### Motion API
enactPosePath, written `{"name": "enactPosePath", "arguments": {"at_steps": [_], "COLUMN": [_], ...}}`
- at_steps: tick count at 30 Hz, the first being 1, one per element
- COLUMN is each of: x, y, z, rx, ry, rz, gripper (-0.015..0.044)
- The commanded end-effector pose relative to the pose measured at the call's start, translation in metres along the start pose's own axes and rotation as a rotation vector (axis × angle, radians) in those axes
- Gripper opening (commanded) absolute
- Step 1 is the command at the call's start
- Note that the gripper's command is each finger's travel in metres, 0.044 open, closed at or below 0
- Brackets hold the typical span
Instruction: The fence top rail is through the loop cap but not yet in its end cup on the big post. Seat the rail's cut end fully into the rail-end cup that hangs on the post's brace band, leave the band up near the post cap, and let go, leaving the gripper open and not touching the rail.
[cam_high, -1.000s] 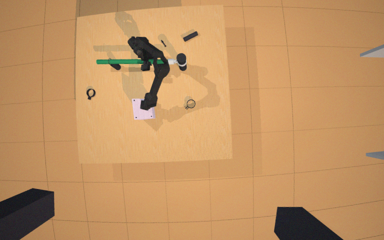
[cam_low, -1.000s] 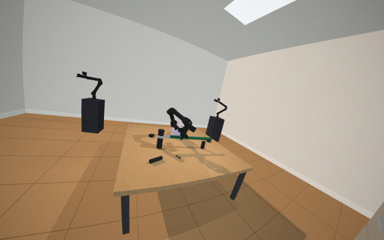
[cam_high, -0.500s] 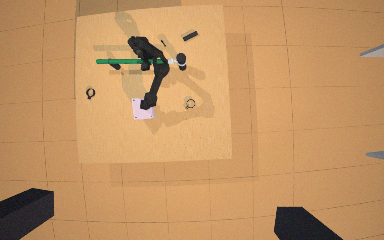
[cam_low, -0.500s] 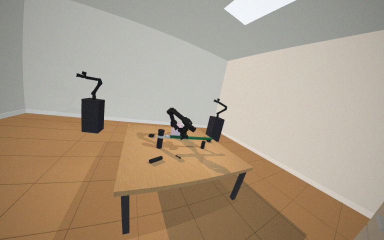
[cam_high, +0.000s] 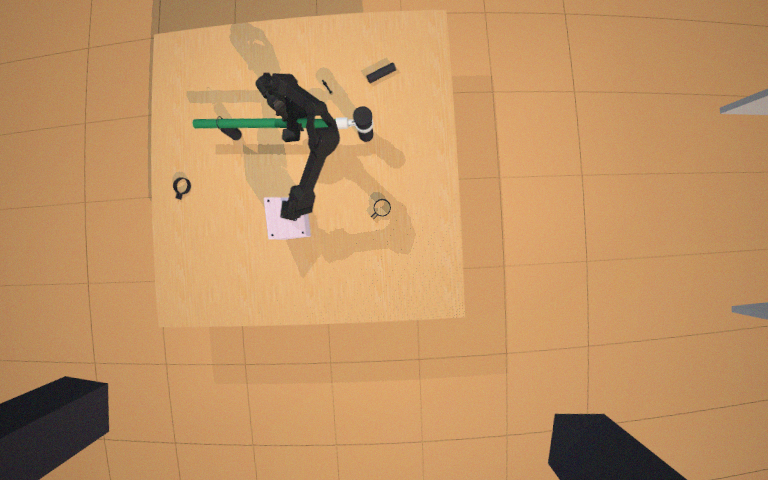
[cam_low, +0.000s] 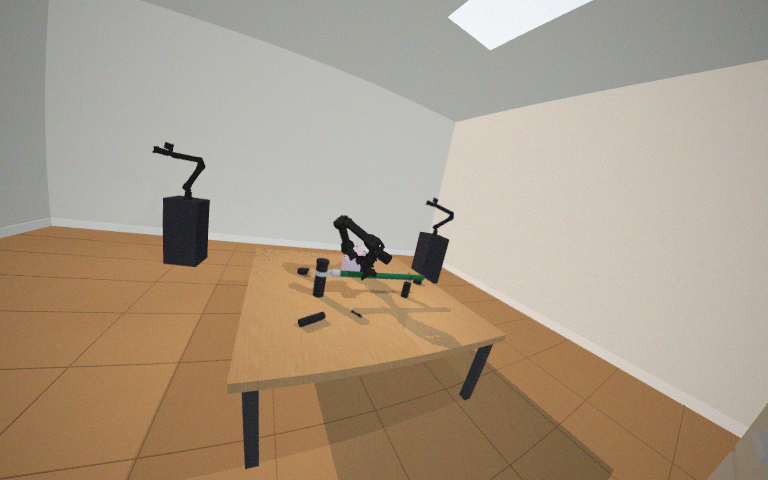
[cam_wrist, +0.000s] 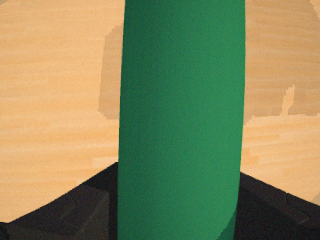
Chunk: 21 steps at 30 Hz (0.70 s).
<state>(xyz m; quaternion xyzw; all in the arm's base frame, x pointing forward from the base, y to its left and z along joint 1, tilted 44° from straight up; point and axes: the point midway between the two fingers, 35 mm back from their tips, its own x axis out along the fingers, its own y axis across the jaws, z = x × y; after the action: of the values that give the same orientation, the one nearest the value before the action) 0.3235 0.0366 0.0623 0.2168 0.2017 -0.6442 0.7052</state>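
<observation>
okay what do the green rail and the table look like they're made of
The green rail, clamped in the gripper: a smooth round tube with an even matte green coat, probably painted metal or plastic. The table: pale wood, judging by its fine straight grain; its legs look dark.
</observation>
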Motion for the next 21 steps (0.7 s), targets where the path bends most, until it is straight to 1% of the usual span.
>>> {"name": "enactPosePath", "arguments": {"at_steps": [1, 21], "x": [-0.0011, -0.0021], "y": [0.0014, 0.0032], "z": [0.0018, 0.0040], "rx": [-0.002, -0.008], "ry": [-0.004, -0.009], "rz": [0.004, 0.006], "gripper": [0.0000, 0.0000]}}
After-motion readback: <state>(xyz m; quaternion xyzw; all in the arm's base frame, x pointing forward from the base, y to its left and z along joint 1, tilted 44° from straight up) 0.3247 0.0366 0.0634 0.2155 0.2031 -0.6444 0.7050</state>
